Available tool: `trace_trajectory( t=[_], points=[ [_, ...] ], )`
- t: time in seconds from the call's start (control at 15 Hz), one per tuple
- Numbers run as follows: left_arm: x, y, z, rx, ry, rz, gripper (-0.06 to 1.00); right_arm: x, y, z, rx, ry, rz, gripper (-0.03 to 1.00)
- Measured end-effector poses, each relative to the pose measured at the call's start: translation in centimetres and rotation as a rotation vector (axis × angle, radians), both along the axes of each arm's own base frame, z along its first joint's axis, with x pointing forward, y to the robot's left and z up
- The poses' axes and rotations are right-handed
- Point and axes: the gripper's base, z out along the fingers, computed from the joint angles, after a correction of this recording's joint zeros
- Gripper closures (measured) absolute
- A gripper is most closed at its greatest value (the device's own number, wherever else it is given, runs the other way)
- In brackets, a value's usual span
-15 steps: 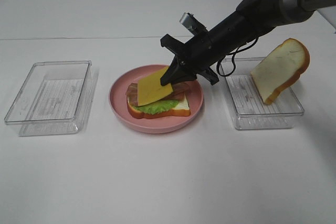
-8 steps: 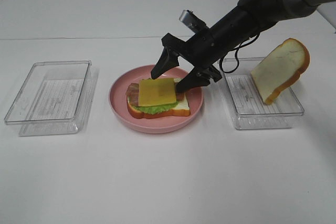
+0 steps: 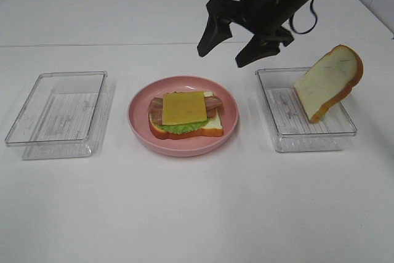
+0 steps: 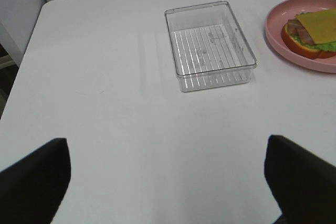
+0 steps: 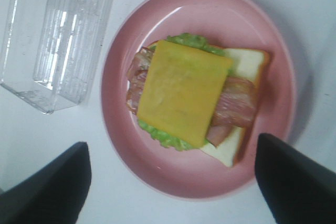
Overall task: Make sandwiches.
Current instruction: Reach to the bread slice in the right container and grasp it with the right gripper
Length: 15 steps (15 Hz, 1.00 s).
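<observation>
Right claw (image 3: pixel 246 42) spread, empty, above plate (image 3: pixel 138 124). Cheese slice (image 3: pixel 183 106) flat on meat, ready for top bread slice (image 3: pixel 327 82) propped in tray (image 3: pixel 311 141). Left claw (image 4: pixel 168 182) spread, idle over worktop (image 4: pixel 105 108).

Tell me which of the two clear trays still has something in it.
The tray on the right of the exterior view, beside the pink plate: a bread slice leans in it. The left tray holds nothing.

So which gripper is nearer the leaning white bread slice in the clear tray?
Right. The right gripper hangs up by the plate; the left gripper sits far past the other tray.
</observation>
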Motion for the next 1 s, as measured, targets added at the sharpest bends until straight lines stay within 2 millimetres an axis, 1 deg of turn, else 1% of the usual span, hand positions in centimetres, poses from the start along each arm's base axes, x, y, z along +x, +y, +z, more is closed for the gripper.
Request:
trace_trajectory(
  t=[0.13, 0.27, 0.33, 0.4, 0.47, 0.73, 0.8, 1.0],
  points=[
    [0.0, 0.0, 0.0, 0.000, 0.000, 0.000, 0.03, -1.3, -1.5, 2.9, -0.125, -0.029, 0.000, 0.12],
    [0.0, 0.0, 0.0, 0.000, 0.000, 0.000, 0.03, -2.2, -3.1, 4.7, -0.261, -0.047, -0.056, 0.11],
    [0.0, 0.0, 0.0, 0.000, 0.000, 0.000, 0.03, -2.6, -4.2, 5.9, -0.349, -0.072, -0.105, 0.11],
    [0.0, 0.0, 0.0, 0.000, 0.000, 0.000, 0.03, -2.7, -5.2, 6.5, -0.393, -0.063, -0.128, 0.11],
    [0.0, 0.0, 0.0, 0.000, 0.000, 0.000, 0.03, -2.7, -6.2, 6.9, -0.410, -0.047, -0.151, 0.11],
    [0.0, 0.0, 0.0, 0.000, 0.000, 0.000, 0.03, -1.4, -11.6, 8.2, -0.422, -0.029, -0.295, 0.11],
    [0.0, 0.0, 0.0, 0.000, 0.000, 0.000, 0.03, -1.4, -12.3, 8.2, -0.423, -0.025, -0.312, 0.11],
    [0.0, 0.0, 0.0, 0.000, 0.000, 0.000, 0.03, -1.2, -15.4, 8.2, -0.424, -0.007, -0.382, 0.11]
  ],
)
